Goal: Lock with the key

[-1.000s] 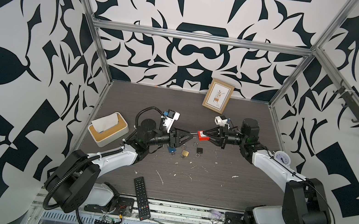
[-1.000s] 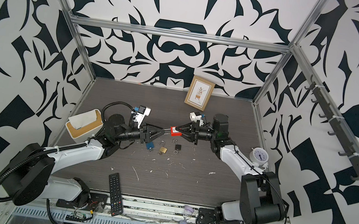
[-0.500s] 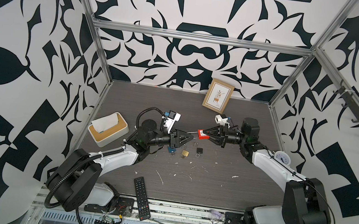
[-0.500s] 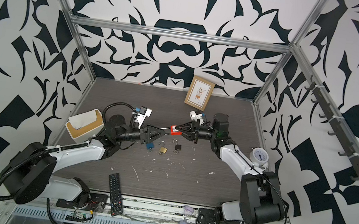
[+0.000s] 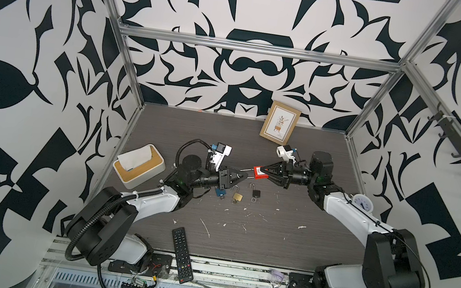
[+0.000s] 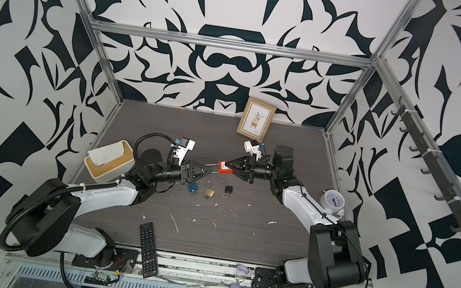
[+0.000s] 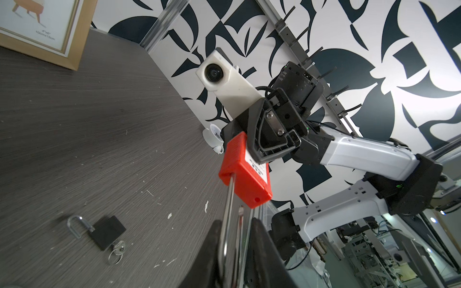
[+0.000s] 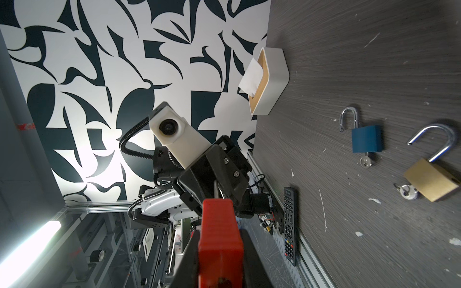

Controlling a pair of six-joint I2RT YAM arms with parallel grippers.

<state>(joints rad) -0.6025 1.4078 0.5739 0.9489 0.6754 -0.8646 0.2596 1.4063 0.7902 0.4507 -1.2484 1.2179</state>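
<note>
Left wrist view is showing the red plastic padlock (image 7: 245, 179) with its white label hanging in the air above the dark wood-grain table (image 7: 99, 124). The right gripper (image 5: 265, 173) is clamping its body. The lock's long steel shackle (image 7: 228, 207) is standing open, with one leg seated in the body and the free leg sitting just short of its hole. The left gripper (image 7: 235, 223) is bracketing both legs with its jaws close in, but I cannot tell whether they are actually pinching. No key is showing on the red lock.

The likely trouble is alignment. If the free leg is sitting off its hole, a push will be jamming it against the plastic edge and twisting the body in the right gripper's hold. The slick steel could also be sliding through the left jaws, dropping the lock onto the table.
</note>
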